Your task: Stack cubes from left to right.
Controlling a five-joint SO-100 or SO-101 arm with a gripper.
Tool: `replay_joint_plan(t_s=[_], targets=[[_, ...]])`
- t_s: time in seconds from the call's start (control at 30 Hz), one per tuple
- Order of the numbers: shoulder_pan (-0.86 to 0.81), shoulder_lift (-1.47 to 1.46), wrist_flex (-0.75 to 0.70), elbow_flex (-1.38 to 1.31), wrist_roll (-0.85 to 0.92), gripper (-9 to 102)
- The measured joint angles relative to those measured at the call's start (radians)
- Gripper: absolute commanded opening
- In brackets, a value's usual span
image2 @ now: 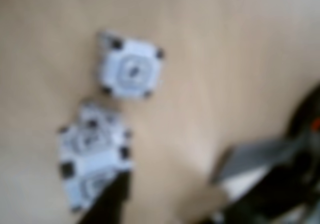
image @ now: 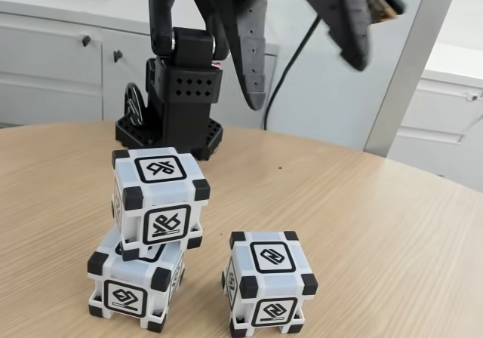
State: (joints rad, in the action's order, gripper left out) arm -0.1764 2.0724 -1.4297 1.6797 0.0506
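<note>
Two white cubes with black corners are stacked at the left of the fixed view. The upper cube (image: 159, 195) rests slightly askew on the lower cube (image: 136, 286). A third cube (image: 271, 281) stands alone on the table to their right. My gripper (image: 306, 81) hangs high above the table behind the cubes, open, with nothing between its fingers. The blurred wrist view looks down on the stack (image2: 92, 159) and the single cube (image2: 131, 69), with the gripper (image2: 170, 179) open near the bottom edge.
The black arm base (image: 177, 108) stands at the back of the round wooden table (image: 362, 225). White cabinets (image: 53, 66) and a grey post (image: 407, 59) lie beyond the table's edge. Bare wood stretches to the right of the cubes.
</note>
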Motion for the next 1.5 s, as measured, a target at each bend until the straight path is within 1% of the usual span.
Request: replay_joint_plan(t_s=[0.17, 0.37, 0.5, 0.8, 1.1, 1.33, 1.5], targets=[[0.005, -0.141, 0.034, 0.002, -0.094, 39], [0.006, -0.342, 0.071, 0.002, -0.130, 39], [0.091, -0.419, 0.107, 0.002, -0.169, 39], [0.179, -0.437, 0.144, 0.002, -0.239, 39], [0.186, -0.437, 0.144, 0.002, -0.339, 38], [0.183, -0.437, 0.141, 0.002, -0.341, 37], [0.183, -0.443, 0.141, 0.029, -0.299, 37]])
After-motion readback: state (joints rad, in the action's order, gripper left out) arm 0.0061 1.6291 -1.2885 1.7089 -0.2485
